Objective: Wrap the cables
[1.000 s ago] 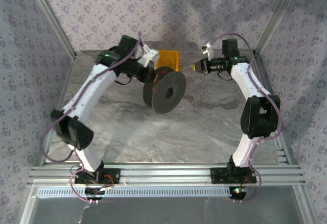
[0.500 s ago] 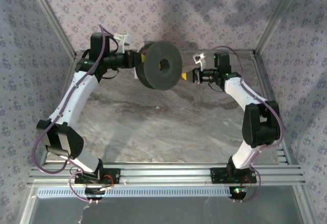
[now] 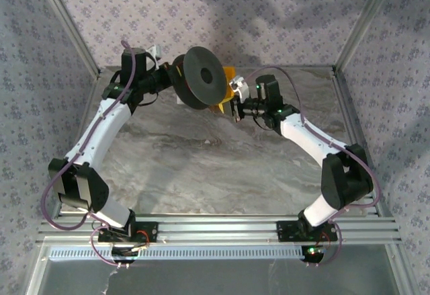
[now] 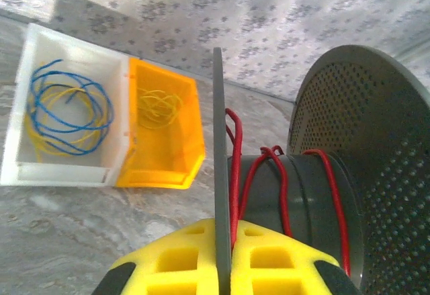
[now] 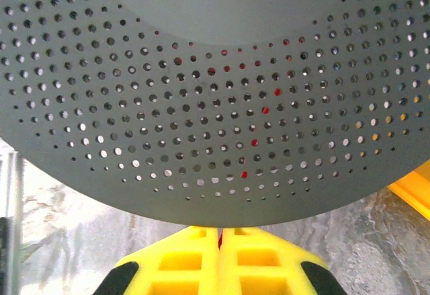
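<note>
In the left wrist view, my left gripper [image 4: 223, 231] is shut on the thin grey flange of the black spool [image 4: 309, 194]. Several turns of red cable [image 4: 282, 181] lie loosely around the spool's core. In the top view the left gripper [image 3: 176, 80] holds the spool [image 3: 201, 76] raised at the back of the table. My right gripper [image 3: 234, 103] sits just right of the spool. In the right wrist view its yellow fingers [image 5: 255, 255] are shut on a sliver of red cable [image 5: 219, 240], right under the spool's perforated flange [image 5: 201, 107].
A white bin [image 4: 27, 167] holding blue and yellow wire loops stands beside an orange bin [image 4: 181, 167] with a yellow wire, on the marble table [image 3: 201, 167]. The orange bin [image 3: 227, 95] peeks out behind the spool. Patterned walls and metal posts close in the back.
The left arm has carried the spool from the table's middle up to the back and turned it. The right gripper has moved left, close against the spool.
</note>
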`<move>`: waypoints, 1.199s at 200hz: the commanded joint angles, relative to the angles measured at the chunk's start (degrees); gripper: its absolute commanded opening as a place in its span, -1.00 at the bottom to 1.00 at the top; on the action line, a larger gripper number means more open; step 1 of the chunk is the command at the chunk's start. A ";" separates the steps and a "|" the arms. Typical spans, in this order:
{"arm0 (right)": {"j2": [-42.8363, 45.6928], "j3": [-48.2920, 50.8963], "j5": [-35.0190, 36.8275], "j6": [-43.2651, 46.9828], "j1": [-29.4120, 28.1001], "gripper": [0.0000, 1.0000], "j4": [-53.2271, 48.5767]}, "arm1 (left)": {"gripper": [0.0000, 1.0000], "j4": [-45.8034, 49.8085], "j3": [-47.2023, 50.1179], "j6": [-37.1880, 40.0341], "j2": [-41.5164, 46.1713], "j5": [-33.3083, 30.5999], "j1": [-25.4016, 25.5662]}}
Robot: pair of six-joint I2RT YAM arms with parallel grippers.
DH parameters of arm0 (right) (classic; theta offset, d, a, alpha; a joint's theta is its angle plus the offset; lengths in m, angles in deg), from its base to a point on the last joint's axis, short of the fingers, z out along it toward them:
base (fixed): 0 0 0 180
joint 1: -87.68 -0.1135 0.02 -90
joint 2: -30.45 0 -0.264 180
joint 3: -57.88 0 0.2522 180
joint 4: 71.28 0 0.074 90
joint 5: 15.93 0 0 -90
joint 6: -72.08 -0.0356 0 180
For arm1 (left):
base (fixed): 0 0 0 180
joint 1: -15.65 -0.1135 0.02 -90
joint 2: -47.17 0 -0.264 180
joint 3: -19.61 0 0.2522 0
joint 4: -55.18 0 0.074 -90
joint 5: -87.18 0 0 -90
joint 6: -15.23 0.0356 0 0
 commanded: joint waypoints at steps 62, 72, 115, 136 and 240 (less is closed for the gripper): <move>2.37 -2.30 16.83 9.40 -14.11 -1.00 0.67 | -1.00 -5.26 -3.31 -4.53 -2.09 -16.62 4.71; 2.37 -0.19 19.23 9.04 -15.44 -1.00 4.53 | -1.00 -7.73 -1.32 -7.17 -1.81 -16.49 4.76; 1.68 5.32 27.47 5.28 -19.80 -1.00 20.76 | -1.00 -15.68 5.58 -15.60 -0.12 -16.22 4.80; 0.85 5.46 31.21 3.37 -21.05 -1.00 26.01 | -1.00 -18.07 8.15 -17.98 0.74 -17.21 5.45; -6.39 -0.68 56.88 -2.26 -26.81 -1.00 35.66 | -1.00 -22.33 12.98 -19.13 0.82 -19.79 12.48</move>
